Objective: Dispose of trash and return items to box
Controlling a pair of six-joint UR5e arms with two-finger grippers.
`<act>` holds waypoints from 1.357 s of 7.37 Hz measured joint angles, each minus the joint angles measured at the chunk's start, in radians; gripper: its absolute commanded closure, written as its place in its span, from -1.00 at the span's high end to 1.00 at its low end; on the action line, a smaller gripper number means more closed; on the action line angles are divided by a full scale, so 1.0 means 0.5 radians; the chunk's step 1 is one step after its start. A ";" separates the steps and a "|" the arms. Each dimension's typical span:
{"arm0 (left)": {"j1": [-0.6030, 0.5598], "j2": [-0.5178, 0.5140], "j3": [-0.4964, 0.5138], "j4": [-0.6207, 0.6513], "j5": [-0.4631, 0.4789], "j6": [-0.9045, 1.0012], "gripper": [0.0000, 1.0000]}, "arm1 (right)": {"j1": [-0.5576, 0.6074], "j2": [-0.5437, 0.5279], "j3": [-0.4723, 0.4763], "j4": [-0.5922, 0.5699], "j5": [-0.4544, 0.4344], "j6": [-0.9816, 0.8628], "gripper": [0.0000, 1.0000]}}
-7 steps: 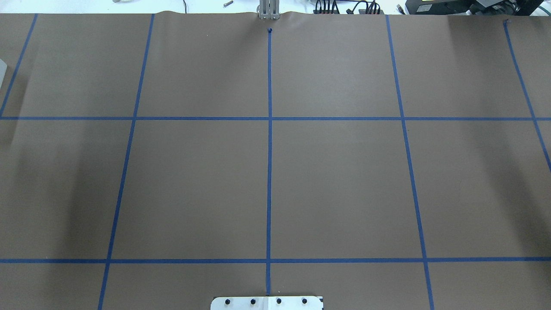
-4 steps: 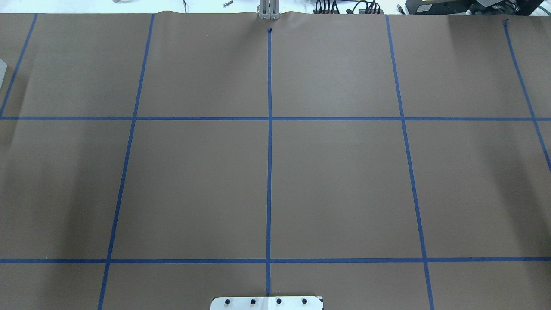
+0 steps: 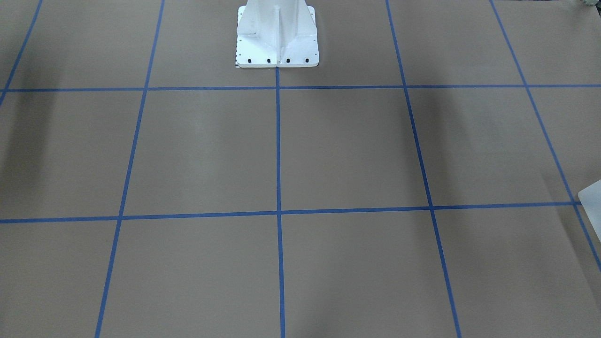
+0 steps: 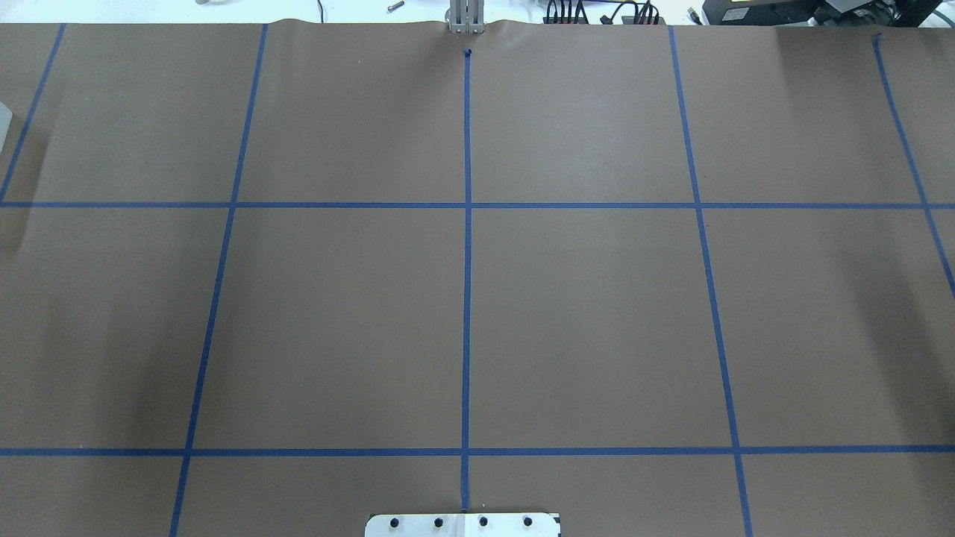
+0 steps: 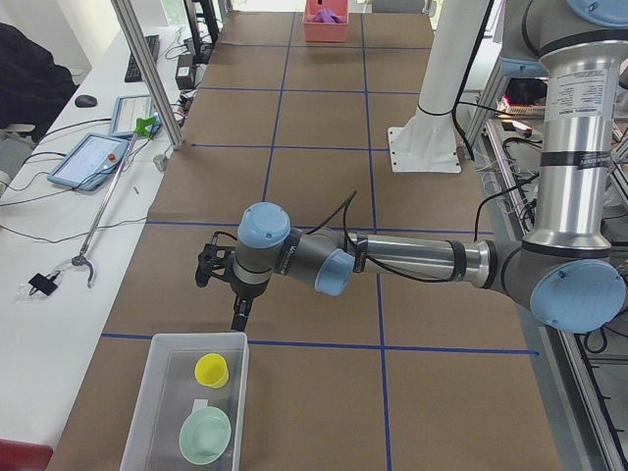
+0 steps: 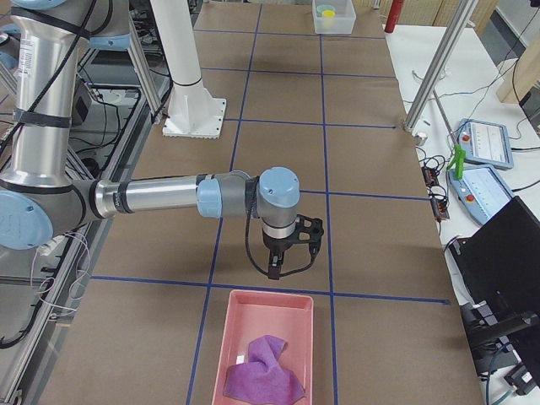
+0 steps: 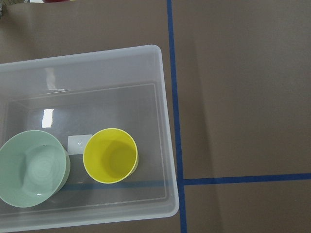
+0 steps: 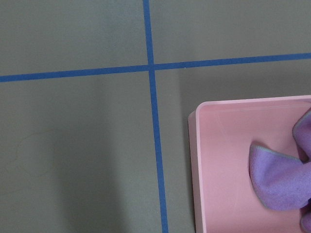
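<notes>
A clear plastic box (image 7: 165, 121) holds a yellow cup (image 7: 110, 155) and a pale green bowl (image 7: 31, 167); it also shows in the exterior left view (image 5: 157, 392). My left gripper (image 5: 234, 312) hangs just beyond that box's far edge, above the table. A pink bin (image 8: 218, 160) holds a purple cloth (image 8: 282, 179); it also shows in the exterior right view (image 6: 236, 321). My right gripper (image 6: 283, 266) hangs just beyond that bin's far edge. Both grippers show only in the side views, so I cannot tell whether they are open or shut.
The table is covered in brown paper with a blue tape grid (image 4: 467, 205). The white robot pedestal (image 3: 277, 33) stands at the table's near middle. A box corner (image 3: 592, 197) shows at the edge. Tablets and cables (image 5: 93, 157) lie on the side bench.
</notes>
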 measured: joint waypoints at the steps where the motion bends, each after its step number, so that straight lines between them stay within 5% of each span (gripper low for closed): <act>1: -0.001 0.032 -0.018 0.025 -0.003 0.020 0.98 | 0.000 0.015 -0.025 0.000 0.040 -0.007 1.00; 10: -0.028 0.122 -0.052 0.045 -0.110 0.180 0.98 | 0.020 0.345 -0.428 0.002 0.119 -0.155 1.00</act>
